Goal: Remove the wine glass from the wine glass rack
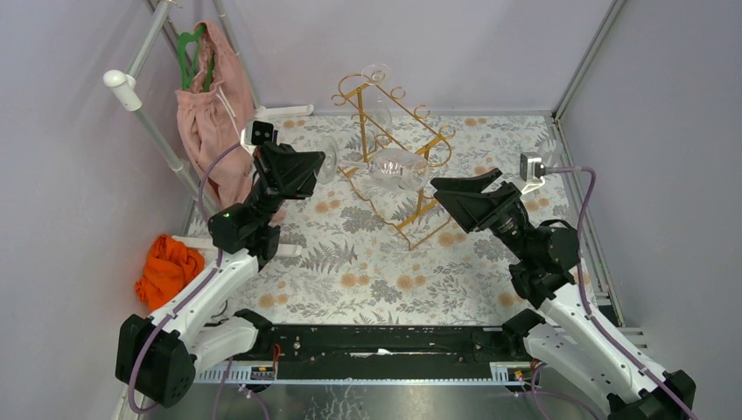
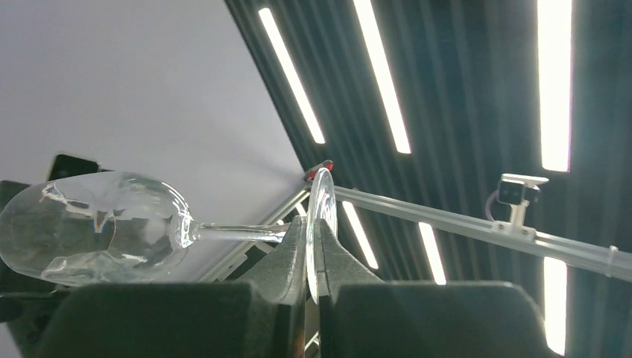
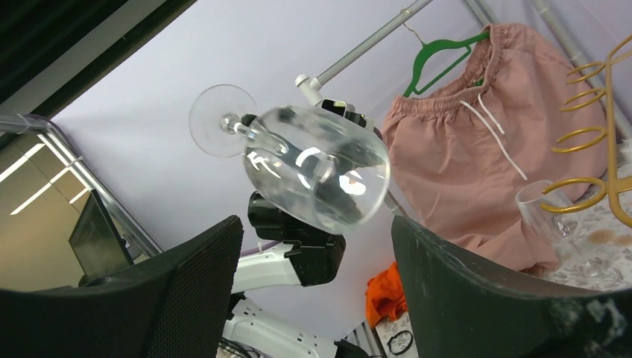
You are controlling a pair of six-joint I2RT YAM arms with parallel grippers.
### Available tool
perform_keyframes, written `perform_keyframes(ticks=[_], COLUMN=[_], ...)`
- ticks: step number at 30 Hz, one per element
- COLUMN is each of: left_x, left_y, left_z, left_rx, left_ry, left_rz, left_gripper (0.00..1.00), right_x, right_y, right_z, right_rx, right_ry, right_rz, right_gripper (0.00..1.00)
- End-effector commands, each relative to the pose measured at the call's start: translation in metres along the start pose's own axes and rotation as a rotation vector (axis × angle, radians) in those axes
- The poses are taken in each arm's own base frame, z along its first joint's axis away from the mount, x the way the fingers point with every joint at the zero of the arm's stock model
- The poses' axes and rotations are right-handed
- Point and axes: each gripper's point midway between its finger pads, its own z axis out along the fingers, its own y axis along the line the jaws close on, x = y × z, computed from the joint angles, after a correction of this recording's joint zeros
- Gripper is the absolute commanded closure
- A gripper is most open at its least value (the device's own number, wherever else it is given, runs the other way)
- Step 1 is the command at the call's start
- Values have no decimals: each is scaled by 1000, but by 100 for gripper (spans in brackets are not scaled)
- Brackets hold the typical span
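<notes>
A wine glass [image 2: 97,224] is clenched by its foot in the left tool [image 2: 313,239], while the same glass [image 3: 320,175] is seen at 12 o'clock of the released right tool [image 3: 317,224].

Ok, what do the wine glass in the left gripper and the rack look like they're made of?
Wine glass: probably clear glass, though clear plastic can't be ruled out; fully see-through with sharp bright reflections. Wine glass rack: thin metal wire by the look, shiny gold finish, bent into curled loops.
</notes>
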Motion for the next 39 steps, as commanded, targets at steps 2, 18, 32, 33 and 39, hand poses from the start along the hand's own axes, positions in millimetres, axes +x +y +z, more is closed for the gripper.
perform_keyframes(ticks=[2, 18, 32, 33, 39], left_x=[9, -2, -2, -1, -1], left_y=[-44, -16, -12, -11, -11], left_z=[-7, -10, -12, -12, -8], left_rx=[193, 132, 132, 133, 134], left_ry=[9, -15, -1, 3, 14], left_rz=[6, -18, -30, -34, -26], left_gripper=[100, 100, 100, 100, 100], right_x=[1, 1, -9, -8, -9], right_y=[27, 44, 90, 92, 96], right_z=[1, 11, 16, 16, 22], right_rx=[-133, -245, -599, -607, -624], right_ry=[22, 48, 74, 82, 111], right_rz=[2, 66, 160, 154, 165], right_gripper=[20, 28, 33, 33, 36])
